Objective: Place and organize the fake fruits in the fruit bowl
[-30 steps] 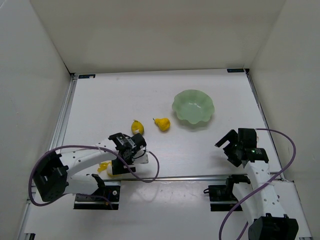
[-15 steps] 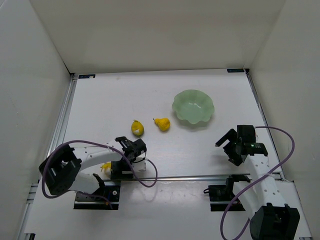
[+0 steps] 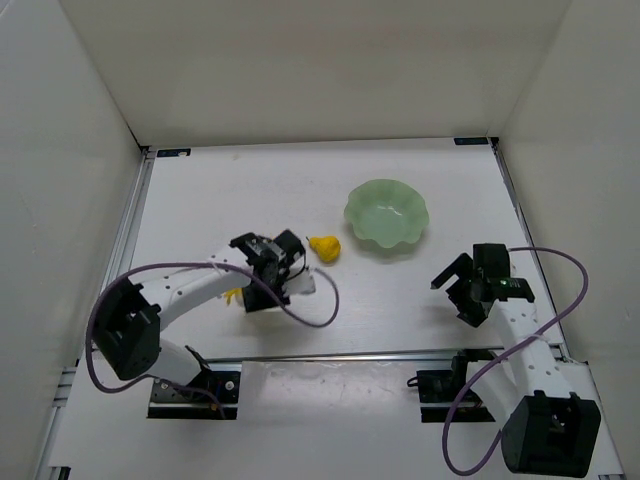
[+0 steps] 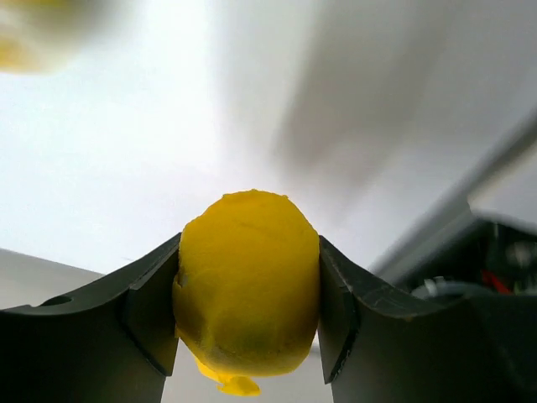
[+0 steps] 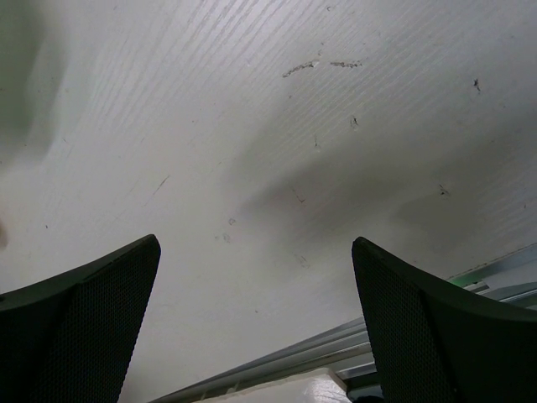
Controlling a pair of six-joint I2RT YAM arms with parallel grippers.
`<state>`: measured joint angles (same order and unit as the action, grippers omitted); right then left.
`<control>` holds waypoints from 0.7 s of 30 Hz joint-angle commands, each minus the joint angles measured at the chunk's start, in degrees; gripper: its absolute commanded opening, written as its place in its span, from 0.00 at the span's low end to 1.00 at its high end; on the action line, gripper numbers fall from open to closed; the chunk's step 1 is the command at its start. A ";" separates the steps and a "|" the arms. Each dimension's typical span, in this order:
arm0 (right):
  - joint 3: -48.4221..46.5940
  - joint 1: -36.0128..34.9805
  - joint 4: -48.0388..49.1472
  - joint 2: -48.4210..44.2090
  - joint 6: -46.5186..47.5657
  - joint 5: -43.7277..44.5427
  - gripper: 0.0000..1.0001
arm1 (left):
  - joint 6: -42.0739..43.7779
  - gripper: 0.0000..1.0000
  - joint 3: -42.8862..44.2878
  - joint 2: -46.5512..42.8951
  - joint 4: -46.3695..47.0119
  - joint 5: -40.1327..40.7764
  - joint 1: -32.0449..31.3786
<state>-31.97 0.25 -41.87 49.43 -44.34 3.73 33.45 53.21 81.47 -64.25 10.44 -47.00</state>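
While the left gripper (image 4: 249, 252) is clenched on a yellow fruit (image 4: 246, 290), the bowl (image 3: 386, 213) lies well to its right and farther back, with the pear (image 3: 323, 247) between; the right gripper (image 5: 254, 248), nearer the bowl, hangs spread and empty over the table (image 5: 252, 126)

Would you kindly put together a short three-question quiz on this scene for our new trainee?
1. True or false: the bowl holds a fruit.
2. What is the left gripper gripping? A: a yellow fruit. B: the bowl. C: nothing.
3. Fill in: the right gripper has its jaws ____.

Key: 1 false; 2 A; 3 open.
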 commanded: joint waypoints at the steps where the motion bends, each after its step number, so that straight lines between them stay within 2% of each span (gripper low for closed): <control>1: -2.84 -0.34 1.87 0.84 0.92 0.84 0.99 | 0.12 0.40 15.13 0.96 1.93 0.46 1.92; 3: -2.84 -0.34 2.40 1.37 1.44 0.84 0.99 | 0.12 0.40 22.60 5.87 3.60 -0.07 2.71; 4: -2.84 -0.34 2.40 1.37 1.45 1.45 0.99 | -1.01 0.42 30.21 7.81 6.74 -0.76 3.23; 7: -3.89 -0.34 3.01 1.99 1.45 2.25 0.99 | -3.12 0.42 45.36 17.64 12.12 -2.26 3.23; 9: -4.94 -0.34 3.02 3.21 2.06 2.87 0.99 | -3.66 0.42 54.49 27.56 14.59 -3.22 2.71; 10: -5.47 -0.34 3.02 3.22 2.76 2.87 0.99 | -5.22 0.42 64.98 31.25 15.37 -4.10 2.71; 12: -7.14 -0.34 3.02 3.74 3.64 3.56 0.99 | -5.77 0.42 75.24 41.59 16.86 -5.15 2.09; 14: -8.28 -0.34 2.41 4.36 4.78 4.26 0.99 | -5.77 0.47 85.42 46.82 18.71 -5.16 0.52; 15: -9.33 -0.34 2.40 4.88 4.79 4.27 0.99 | -4.90 0.49 86.61 49.81 20.11 -5.16 -0.10; 18: -10.40 -0.34 1.79 4.89 5.31 5.58 0.99 | -3.04 0.55 85.39 51.24 26.18 -3.76 -1.95; 21: -11.89 -0.34 1.79 4.89 6.81 5.59 0.99 | -4.35 0.78 86.53 52.64 27.69 -5.60 -2.57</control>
<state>-40.86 0.25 -40.18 54.28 -39.90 7.57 29.74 136.90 136.49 -40.97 6.85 -48.53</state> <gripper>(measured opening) 0.989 0.744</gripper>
